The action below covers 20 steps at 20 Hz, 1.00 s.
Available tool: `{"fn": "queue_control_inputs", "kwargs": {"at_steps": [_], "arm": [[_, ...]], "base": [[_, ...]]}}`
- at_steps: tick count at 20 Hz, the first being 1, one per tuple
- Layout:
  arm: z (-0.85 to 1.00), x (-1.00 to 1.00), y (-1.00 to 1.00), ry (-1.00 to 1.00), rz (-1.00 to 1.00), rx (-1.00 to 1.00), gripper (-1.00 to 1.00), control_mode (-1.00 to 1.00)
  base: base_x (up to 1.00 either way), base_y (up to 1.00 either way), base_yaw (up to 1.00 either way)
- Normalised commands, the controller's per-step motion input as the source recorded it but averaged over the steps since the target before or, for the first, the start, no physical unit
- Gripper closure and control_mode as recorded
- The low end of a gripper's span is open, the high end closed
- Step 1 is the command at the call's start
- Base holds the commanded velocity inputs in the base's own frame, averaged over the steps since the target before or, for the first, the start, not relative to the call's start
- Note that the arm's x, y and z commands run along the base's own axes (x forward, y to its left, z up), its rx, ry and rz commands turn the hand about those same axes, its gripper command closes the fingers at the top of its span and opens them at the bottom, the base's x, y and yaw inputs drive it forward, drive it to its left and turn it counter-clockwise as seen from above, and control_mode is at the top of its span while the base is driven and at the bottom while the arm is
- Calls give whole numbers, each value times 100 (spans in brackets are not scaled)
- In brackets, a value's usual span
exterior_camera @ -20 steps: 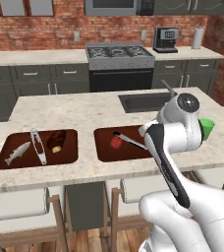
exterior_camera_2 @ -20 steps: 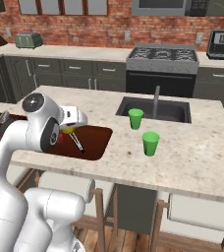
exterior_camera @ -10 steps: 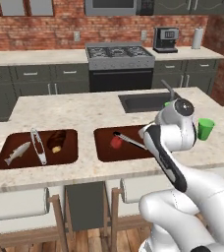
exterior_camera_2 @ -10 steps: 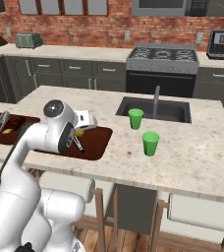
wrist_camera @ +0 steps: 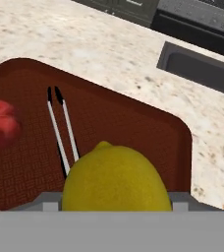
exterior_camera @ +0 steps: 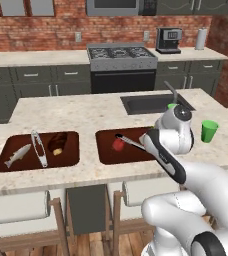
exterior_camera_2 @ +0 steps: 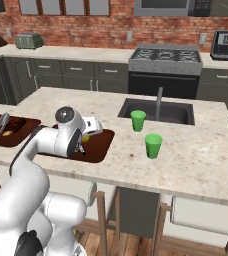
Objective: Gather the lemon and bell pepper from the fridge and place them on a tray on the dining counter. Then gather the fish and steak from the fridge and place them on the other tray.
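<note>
The pincer [wrist_camera: 115, 206] holds the lemon [wrist_camera: 115, 178] over the right-hand tray [exterior_camera: 106, 152] on the dining counter [exterior_camera: 86, 115] — the fruit sits between the finger positions at the bottom of the hand view and hides the tips themselves. In the right base view the lemon [exterior_camera_2: 87, 138] shows as a small yellow patch just under the white hand, above the dark tray [exterior_camera_2: 102, 145]. The red bell pepper [exterior_camera: 118, 144] lies on that same tray, toward its left part; in the hand view it appears at the left edge [wrist_camera: 0, 124], blurred. A pair of tongs [wrist_camera: 61, 129] lies on the tray between the pepper and the lemon. The left-hand tray [exterior_camera: 3, 165] carries the fish [exterior_camera: 17, 154], a second pair of tongs [exterior_camera: 39, 148] and the steak [exterior_camera: 57, 143] — side by side in that order, apart from one another. Two green cups [exterior_camera_2: 138, 120] [exterior_camera_2: 153, 145] stand on the counter right of the trays, near the sink [exterior_camera_2: 151, 110].
</note>
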Motion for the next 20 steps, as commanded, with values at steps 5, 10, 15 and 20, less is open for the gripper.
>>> {"fn": "queue_control_inputs", "kwargs": {"at_steps": [5,10,15,20], "arm": [[-23,19,0,5,0,-4,100,-100],[-22,21,0,8,0,-6,100,-100],[-21,23,0,9,0,-5,100,-100],[-25,16,0,7,0,-2,-100,-100]], "base": [[0,0,0],[0,0,0],[0,0,0],[0,0,0]]}}
